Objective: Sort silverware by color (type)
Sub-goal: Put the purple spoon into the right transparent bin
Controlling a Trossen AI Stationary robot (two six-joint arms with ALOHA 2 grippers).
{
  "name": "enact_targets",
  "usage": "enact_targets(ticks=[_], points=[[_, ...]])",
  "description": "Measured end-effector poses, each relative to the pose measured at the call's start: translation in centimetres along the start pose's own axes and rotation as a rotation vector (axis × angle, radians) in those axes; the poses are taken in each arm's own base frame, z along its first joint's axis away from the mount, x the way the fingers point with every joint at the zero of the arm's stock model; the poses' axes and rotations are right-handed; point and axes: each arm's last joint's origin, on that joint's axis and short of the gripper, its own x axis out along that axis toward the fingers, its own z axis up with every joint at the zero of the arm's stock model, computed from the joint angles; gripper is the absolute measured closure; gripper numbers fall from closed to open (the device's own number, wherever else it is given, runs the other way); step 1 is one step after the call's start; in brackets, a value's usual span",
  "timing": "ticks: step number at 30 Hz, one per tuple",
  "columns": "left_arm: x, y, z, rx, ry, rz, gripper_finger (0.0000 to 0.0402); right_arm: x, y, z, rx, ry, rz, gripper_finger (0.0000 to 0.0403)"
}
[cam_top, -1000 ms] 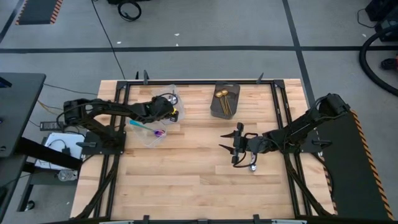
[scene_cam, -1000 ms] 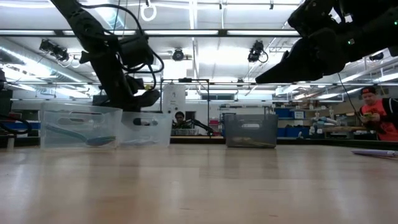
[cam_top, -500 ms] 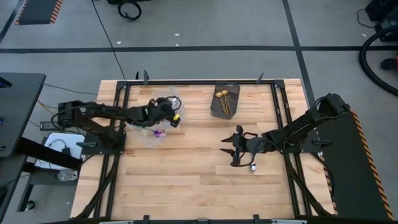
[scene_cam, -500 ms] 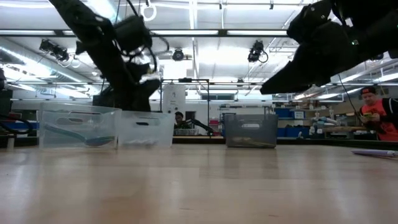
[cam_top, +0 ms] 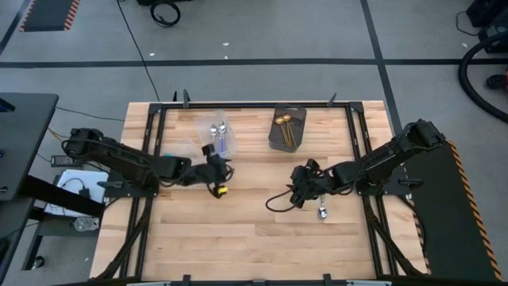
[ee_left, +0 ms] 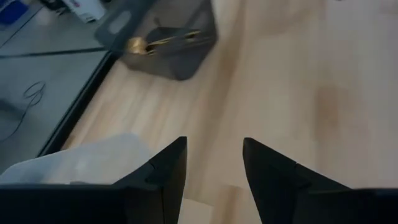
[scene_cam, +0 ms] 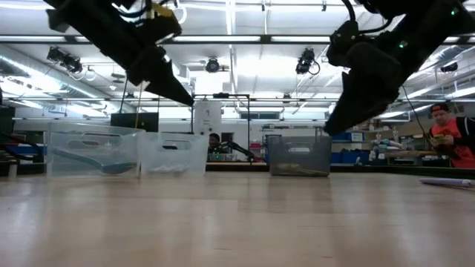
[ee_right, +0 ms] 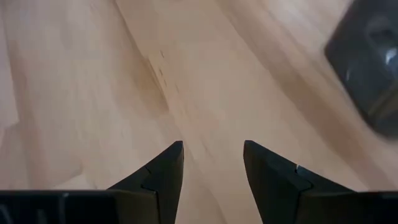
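Gold spoons [cam_top: 284, 127] lie in the dark grey box [cam_top: 298, 113] at the far middle. Silver spoons [cam_top: 219, 137] lie in a clear tub [scene_cam: 174, 153]. Beside it, a second tub [scene_cam: 95, 150] holds a teal-handled spoon [scene_cam: 96, 165]. One more spoon [cam_top: 322, 211] lies on the bare wood, just near-side of my right gripper [cam_top: 295, 195]. That gripper hangs open above the table's middle, tipped downward, with nothing between its fingers [ee_right: 213, 158]. My left gripper [cam_top: 224, 170] is open and empty too [ee_left: 214, 155]; it stands above the wood on the near side of the tubs.
A dark metal frame [cam_top: 254, 103] runs along the table's edges. A black cable [cam_top: 275, 203] loops from my right gripper over the wood. The near half of the table [cam_top: 238, 246] is bare wood. A person sits in the room beyond the table [scene_cam: 447, 137].
My left gripper has swung away from above the tubs toward the table's near edge and its middle, rising a little and rolling as it went. My right gripper has stayed about where it was but has rolled and tipped more steeply downward.
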Motion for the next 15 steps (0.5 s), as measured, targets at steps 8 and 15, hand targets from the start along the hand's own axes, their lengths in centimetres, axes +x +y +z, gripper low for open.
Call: enact_targets(ticks=[8, 15], points=[[-1.5, -2.3, -0.1, 0.06, -0.028, -0.085, 0.0237, -0.6, -0.7, -0.9, 0.153, 0.183, -0.066, 0.0226], [-2.0, -3.0, -0.2, 0.075, -0.04, -0.111, 0.0237, -1.1, -1.3, -2.3, 0.266, 0.348, -0.131, 0.0226]])
